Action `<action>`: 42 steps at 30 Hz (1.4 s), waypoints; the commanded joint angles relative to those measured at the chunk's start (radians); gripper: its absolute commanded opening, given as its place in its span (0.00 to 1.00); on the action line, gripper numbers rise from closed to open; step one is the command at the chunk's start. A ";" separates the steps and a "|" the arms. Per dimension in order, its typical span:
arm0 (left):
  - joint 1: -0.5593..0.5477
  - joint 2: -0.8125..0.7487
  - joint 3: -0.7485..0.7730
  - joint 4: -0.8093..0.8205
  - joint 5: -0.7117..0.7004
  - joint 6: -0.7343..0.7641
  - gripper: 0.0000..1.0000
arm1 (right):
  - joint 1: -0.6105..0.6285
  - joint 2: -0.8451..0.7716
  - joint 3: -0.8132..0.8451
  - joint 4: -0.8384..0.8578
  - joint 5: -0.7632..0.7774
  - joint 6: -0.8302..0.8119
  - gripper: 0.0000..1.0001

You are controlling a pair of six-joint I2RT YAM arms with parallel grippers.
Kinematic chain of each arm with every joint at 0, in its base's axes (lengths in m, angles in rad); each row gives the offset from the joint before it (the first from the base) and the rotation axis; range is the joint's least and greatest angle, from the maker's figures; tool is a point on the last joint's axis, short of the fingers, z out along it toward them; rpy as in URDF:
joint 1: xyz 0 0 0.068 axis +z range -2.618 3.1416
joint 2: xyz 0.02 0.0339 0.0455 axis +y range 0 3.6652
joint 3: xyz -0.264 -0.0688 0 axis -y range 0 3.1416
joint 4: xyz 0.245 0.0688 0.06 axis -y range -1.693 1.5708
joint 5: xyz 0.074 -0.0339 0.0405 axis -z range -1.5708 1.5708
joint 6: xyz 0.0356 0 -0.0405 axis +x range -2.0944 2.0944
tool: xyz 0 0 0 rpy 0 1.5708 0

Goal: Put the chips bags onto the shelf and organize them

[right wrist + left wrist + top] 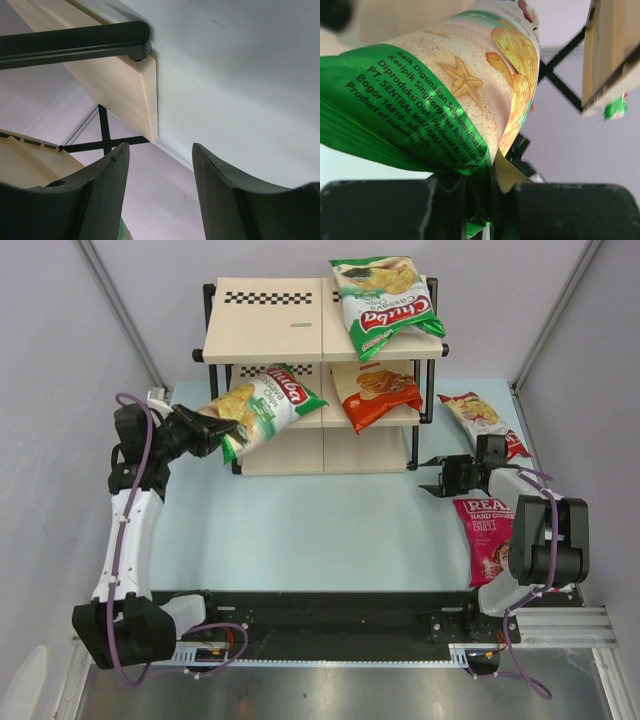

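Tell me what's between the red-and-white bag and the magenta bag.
The right arm extends between the red-and-white bag and the magenta bag, jaws open, in the top view.

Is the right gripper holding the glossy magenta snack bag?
No, the right gripper stands open and empty, while the glossy magenta snack bag lies on the pale blue table.

The shelf (270, 325) has beige boards, a black-and-white checkered strip (265, 297) along the top one, and a black tube frame. The upper Chuba bag (385, 302) is green and white with a red logo and yellow chips. The lower Chuba bag (262, 405) shows the same, plus black print on green and a tan star in the left wrist view. The bag on the lower shelf is orange, the far-right bag (482, 420) red and white, and the near-right bag (487, 535) magenta with white lettering. The table (320, 530) is pale blue.
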 commanded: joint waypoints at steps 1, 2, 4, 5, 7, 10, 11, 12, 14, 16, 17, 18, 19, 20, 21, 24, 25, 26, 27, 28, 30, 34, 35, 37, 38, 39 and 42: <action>-0.039 0.022 0.046 0.185 -0.192 -0.131 0.00 | -0.001 0.045 0.031 0.046 -0.019 0.007 0.58; -0.078 0.033 0.052 0.181 -0.228 -0.135 0.00 | -0.001 0.062 0.031 0.055 -0.027 0.016 0.57; -0.129 0.065 0.094 0.149 -0.349 -0.128 0.00 | 0.001 0.073 0.032 0.084 -0.038 0.032 0.57; -0.189 0.075 0.103 0.156 -0.380 -0.132 0.00 | 0.002 0.076 0.034 0.087 -0.044 0.036 0.57; -0.238 0.108 0.115 0.170 -0.466 -0.161 0.00 | 0.004 0.087 0.061 0.064 -0.047 0.017 0.57; -0.312 0.123 0.129 0.128 -0.662 -0.201 0.00 | 0.004 0.088 0.096 0.005 -0.035 -0.026 0.58; -0.344 0.116 0.129 0.117 -0.724 -0.206 0.00 | 0.004 0.087 0.110 -0.005 -0.027 -0.028 0.58; -0.356 0.108 0.120 0.115 -0.786 -0.201 0.00 | 0.001 0.085 0.115 -0.009 -0.027 -0.028 0.58; -0.366 0.088 0.096 0.112 -0.914 -0.217 0.00 | -0.001 0.079 0.126 -0.011 -0.024 -0.030 0.58; -0.366 0.076 0.076 0.132 -0.975 -0.255 0.00 | -0.003 0.068 0.127 -0.018 -0.024 -0.034 0.58; -0.366 0.074 0.066 0.139 -1.014 -0.266 0.00 | -0.003 0.065 0.127 -0.025 -0.024 -0.040 0.58; -0.367 0.079 0.059 0.143 -1.029 -0.287 0.00 | -0.003 0.062 0.129 -0.040 -0.024 -0.045 0.58; -0.367 0.083 0.060 0.146 -1.037 -0.301 0.00 | -0.003 0.061 0.129 -0.046 -0.024 -0.050 0.59; -0.367 0.091 0.066 0.144 -1.046 -0.316 0.00 | -0.003 0.058 0.129 -0.055 -0.024 -0.059 0.59; -0.369 0.112 0.071 0.147 -1.049 -0.348 0.00 | -0.003 0.058 0.129 -0.066 -0.024 -0.063 0.59; -0.386 0.158 0.110 0.156 -1.063 -0.390 0.00 | -0.001 0.050 0.129 -0.072 -0.024 -0.070 0.59; -0.393 0.198 0.126 0.153 -1.069 -0.396 0.00 | -0.001 0.050 0.129 -0.072 -0.025 -0.070 0.59; -0.410 0.217 0.141 0.152 -1.074 -0.404 0.00 | -0.003 0.050 0.129 -0.071 -0.033 -0.068 0.59; -0.421 0.235 0.173 0.127 -1.094 -0.437 0.00 | -0.004 0.048 0.129 -0.068 -0.038 -0.063 0.59; -0.431 0.278 0.192 0.104 -1.103 -0.465 0.01 | -0.007 0.047 0.130 -0.065 -0.042 -0.062 0.59; -0.459 0.318 0.252 0.065 -1.106 -0.511 0.02 | -0.015 0.036 0.129 -0.069 -0.044 -0.066 0.59; -0.528 0.378 0.345 -0.009 -1.129 -0.525 0.04 | -0.030 0.025 0.129 -0.104 -0.035 -0.089 0.59; -0.539 0.387 0.371 -0.029 -1.134 -0.536 0.04 | -0.032 0.025 0.127 -0.110 -0.033 -0.091 0.59; -0.566 0.396 0.394 -0.104 -1.128 -0.540 0.06 | -0.038 0.028 0.129 -0.106 -0.035 -0.086 0.60; -0.574 0.393 0.397 -0.118 -1.128 -0.543 0.06 | -0.041 0.030 0.127 -0.098 -0.035 -0.083 0.59; -0.582 0.387 0.396 -0.147 -1.128 -0.548 0.07 | -0.042 0.032 0.129 -0.085 -0.036 -0.080 0.60; -0.600 0.367 0.378 -0.195 -1.135 -0.571 0.07 | -0.044 0.038 0.129 -0.080 -0.038 -0.076 0.59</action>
